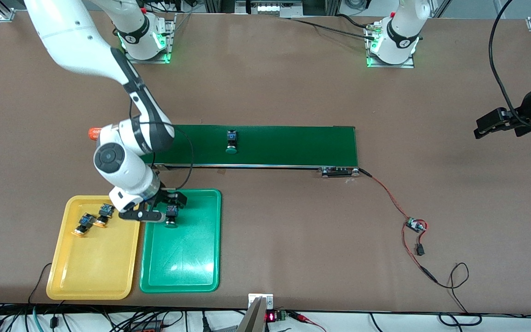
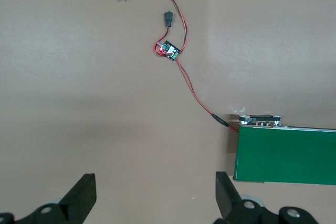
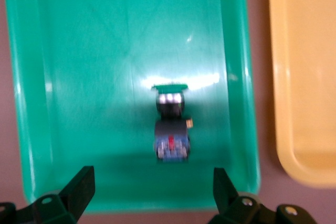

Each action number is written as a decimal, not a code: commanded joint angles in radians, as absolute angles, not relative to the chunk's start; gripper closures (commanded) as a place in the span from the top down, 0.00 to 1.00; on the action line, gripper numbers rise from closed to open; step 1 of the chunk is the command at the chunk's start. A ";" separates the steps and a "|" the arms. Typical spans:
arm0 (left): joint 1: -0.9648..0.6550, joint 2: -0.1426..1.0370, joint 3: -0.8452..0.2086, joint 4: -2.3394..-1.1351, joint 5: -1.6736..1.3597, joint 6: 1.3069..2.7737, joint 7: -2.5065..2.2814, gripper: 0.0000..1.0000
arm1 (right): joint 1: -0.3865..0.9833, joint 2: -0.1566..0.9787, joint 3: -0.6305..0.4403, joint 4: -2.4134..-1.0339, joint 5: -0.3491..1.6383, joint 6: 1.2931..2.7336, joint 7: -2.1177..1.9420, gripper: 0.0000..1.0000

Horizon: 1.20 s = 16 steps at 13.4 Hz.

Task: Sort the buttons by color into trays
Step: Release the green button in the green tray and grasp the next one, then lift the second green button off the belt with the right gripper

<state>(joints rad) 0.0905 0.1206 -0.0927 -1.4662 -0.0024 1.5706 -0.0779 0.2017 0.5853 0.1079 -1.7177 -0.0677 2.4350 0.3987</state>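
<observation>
Over the green tray point(image 1: 182, 263), at its end nearest the conveyor belt point(image 1: 288, 145), the right gripper point(image 1: 160, 207) is held with its fingers point(image 3: 79, 184) spread wide and nothing clasped between them. In the right wrist view a green-capped button point(image 3: 170, 129) is seen lying on its side on the tray floor between the two fingers, touched by neither. In the front view this same button point(image 1: 171, 216) is found in the part of the green tray closest to the belt. Just beside the green tray, toward the right arm's end of the table, the yellow tray point(image 1: 92, 272) is set; two orange-capped buttons point(image 1: 84, 225) point(image 1: 103, 215) are lying in it, close together, in the part of it closest to the belt. On the conveyor belt, a second green-capped button point(image 1: 232, 141) is seen on its side. From the belt's end toward the left arm's end of the table a red and black wire point(image 1: 387, 196) is led to a small circuit board point(image 1: 415, 225). The left gripper point(image 1: 489, 125) is held waiting over bare table point(image 1: 265, 83) at the left arm's end, well apart from the trays; its fingers point(image 2: 83, 195) are spread wide and nothing is held.
</observation>
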 commanded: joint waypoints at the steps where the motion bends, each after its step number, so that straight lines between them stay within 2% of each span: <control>1: 0.094 0.092 -0.092 -1.491 -0.015 1.572 -0.078 1.00 | 0.204 0.378 0.120 -1.940 -0.058 2.412 0.431 1.00; 6: 0.095 0.095 -0.092 -1.491 -0.015 1.575 -0.078 1.00 | 0.203 0.216 0.244 -2.114 -0.057 2.355 0.602 1.00; 10: 0.094 0.095 -0.092 -1.491 -0.015 1.575 -0.078 1.00 | 0.198 0.202 0.328 -2.154 -0.057 2.364 0.698 1.00; 16: 0.094 0.095 -0.092 -1.491 -0.015 1.575 -0.078 1.00 | 0.207 0.233 0.360 -2.215 -0.064 2.465 0.696 1.00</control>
<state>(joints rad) 0.0908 0.1206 -0.0927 -1.4664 -0.0024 1.5706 -0.0779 0.2111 0.2299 0.3389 -2.1857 -0.0671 2.4317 0.6884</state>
